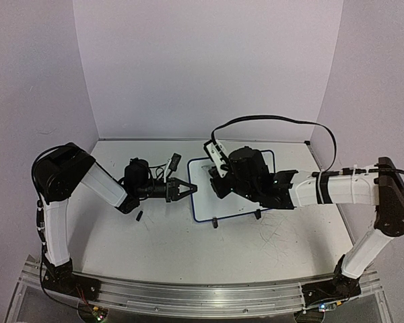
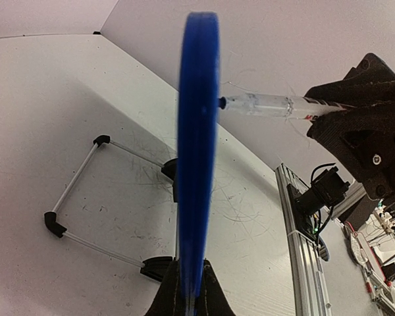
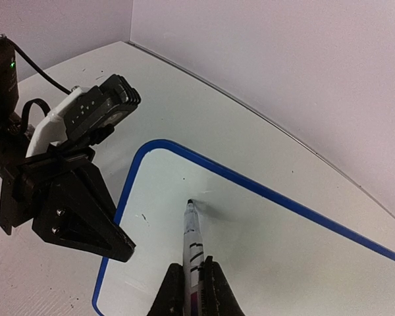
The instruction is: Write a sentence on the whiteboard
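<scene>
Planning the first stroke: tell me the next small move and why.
Probably drag the marker along the board to start the first letter: its tip seems to touch near a corner, the board looks blank, and the left end effector clamps its edge.

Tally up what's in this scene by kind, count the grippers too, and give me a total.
whiteboard: 1
marker: 1
grippers: 2 (left gripper shut on the whiteboard's edge, right gripper shut on the marker)
small black piece lying loose: 1
Total: 5
</scene>
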You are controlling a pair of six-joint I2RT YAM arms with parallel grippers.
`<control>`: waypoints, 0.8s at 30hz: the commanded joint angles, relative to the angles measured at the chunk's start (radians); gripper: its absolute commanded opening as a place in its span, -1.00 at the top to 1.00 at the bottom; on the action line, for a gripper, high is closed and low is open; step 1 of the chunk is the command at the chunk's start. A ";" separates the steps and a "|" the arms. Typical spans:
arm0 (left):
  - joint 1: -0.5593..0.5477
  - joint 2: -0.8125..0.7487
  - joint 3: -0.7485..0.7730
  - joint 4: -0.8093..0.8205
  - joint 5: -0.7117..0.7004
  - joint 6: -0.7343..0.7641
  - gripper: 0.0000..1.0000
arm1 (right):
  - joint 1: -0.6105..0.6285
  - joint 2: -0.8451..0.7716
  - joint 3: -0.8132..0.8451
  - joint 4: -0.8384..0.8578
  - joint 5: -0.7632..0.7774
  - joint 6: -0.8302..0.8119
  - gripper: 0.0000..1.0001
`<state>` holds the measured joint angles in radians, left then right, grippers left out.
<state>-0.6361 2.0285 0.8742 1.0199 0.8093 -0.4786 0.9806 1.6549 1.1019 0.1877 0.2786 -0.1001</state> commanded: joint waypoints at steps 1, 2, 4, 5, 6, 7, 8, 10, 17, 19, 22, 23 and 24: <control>-0.014 -0.034 -0.002 -0.018 0.009 0.015 1.00 | 0.003 0.022 0.047 0.038 0.030 0.016 1.00; -0.015 -0.034 -0.002 -0.019 0.008 0.015 1.00 | 0.004 0.023 0.048 0.039 0.031 0.016 1.00; -0.014 -0.035 -0.001 -0.020 0.010 0.016 1.00 | 0.003 0.029 0.053 0.041 0.030 0.015 1.00; -0.014 -0.035 -0.001 -0.020 0.010 0.015 1.00 | 0.004 0.031 0.055 0.041 0.029 0.015 1.00; -0.013 -0.035 -0.002 -0.020 0.010 0.016 1.00 | 0.004 0.033 0.057 0.041 0.028 0.015 1.00; -0.013 -0.035 -0.002 -0.020 0.010 0.017 1.00 | 0.004 0.035 0.058 0.041 0.026 0.015 1.00; -0.013 -0.036 -0.002 -0.020 0.009 0.018 1.00 | 0.004 0.038 0.059 0.041 0.026 0.015 1.00; -0.013 -0.036 -0.004 -0.021 0.010 0.018 1.00 | 0.003 0.041 0.060 0.041 0.024 0.016 1.00; -0.013 -0.037 -0.005 -0.021 0.008 0.022 1.00 | 0.003 0.051 0.065 0.041 0.008 0.019 1.00; -0.013 -0.037 -0.006 -0.023 0.008 0.021 1.00 | 0.004 0.054 0.067 0.041 0.002 0.022 1.00; -0.013 -0.039 -0.006 -0.023 0.007 0.023 1.00 | 0.003 0.057 0.070 0.041 -0.008 0.025 1.00; -0.013 -0.039 -0.007 -0.023 0.008 0.023 1.00 | 0.003 0.059 0.071 0.040 -0.011 0.025 1.00; -0.013 -0.040 -0.006 -0.024 0.007 0.024 1.00 | 0.003 0.061 0.073 0.039 -0.013 0.026 1.00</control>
<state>-0.6357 2.0281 0.8742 1.0126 0.8081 -0.4759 0.9836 1.6906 1.1355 0.2020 0.2705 -0.0929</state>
